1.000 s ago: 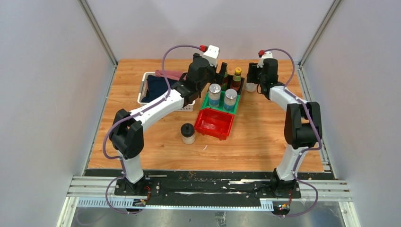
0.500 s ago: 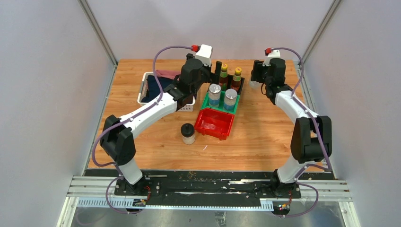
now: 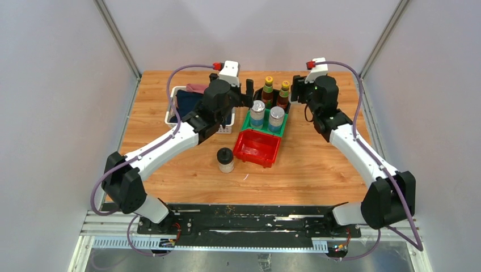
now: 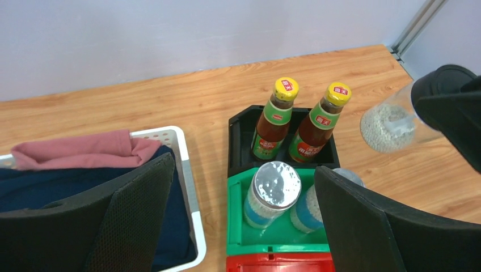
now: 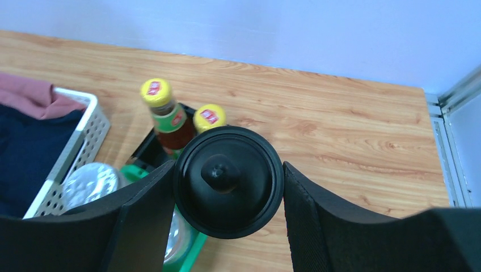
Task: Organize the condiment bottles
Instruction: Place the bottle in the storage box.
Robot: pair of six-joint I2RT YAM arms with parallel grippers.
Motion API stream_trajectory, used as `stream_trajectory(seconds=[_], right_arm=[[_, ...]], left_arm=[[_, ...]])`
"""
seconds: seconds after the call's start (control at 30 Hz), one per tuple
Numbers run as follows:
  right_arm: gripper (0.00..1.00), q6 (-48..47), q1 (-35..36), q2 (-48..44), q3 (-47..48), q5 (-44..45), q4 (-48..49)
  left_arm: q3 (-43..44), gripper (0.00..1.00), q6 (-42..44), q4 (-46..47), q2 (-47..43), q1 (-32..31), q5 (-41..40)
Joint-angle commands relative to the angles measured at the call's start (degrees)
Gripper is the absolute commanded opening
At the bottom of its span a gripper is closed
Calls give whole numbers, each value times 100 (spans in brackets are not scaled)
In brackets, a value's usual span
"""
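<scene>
Two yellow-capped sauce bottles [image 3: 268, 89] [image 4: 275, 118] stand in the black bin [image 4: 240, 134]. Both silver-lidded shakers [image 3: 258, 112] [image 4: 272, 191] are in the green bin [image 3: 246, 121]. My left gripper [image 3: 249, 92] [image 4: 244, 226] hangs open above the near-left side of these bins, with nothing between its fingers. A black-lidded pale jar [image 5: 228, 181] [image 4: 390, 126] is held off the table by my right gripper [image 3: 299, 92] [image 5: 227, 184], which is shut on it just right of the black bin. A second such jar [image 3: 226, 160] stands on the table left of the red bin [image 3: 258, 148].
A white basket [image 3: 172, 106] [image 4: 187, 170] of dark blue and pink cloth sits left of the bins, under my left arm. The three bins form a row running from the back towards the front. Grey walls and metal rails border the wooden table [image 3: 317, 164].
My left gripper has drawn back to the left from the black bin, uncovering the left sauce bottle standing there. My right gripper has lifted its jar higher.
</scene>
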Motion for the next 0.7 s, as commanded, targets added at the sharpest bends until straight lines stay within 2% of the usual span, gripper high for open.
stream_trajectory(seconds=[0.0,0.33,0.67], right_arm=[[0,-375,572,-515,-112,570,-125],[0,-566,1800,-1351,-374,1359,-558],[0,-459,2798,-1595,-656,2011,-872]], left_arm=[[-280,100,-284,121,-384,-56,-263],[-487,100,-442,122,-644,-97,-380],[-528,100,-518,176,-687,-117,-656]])
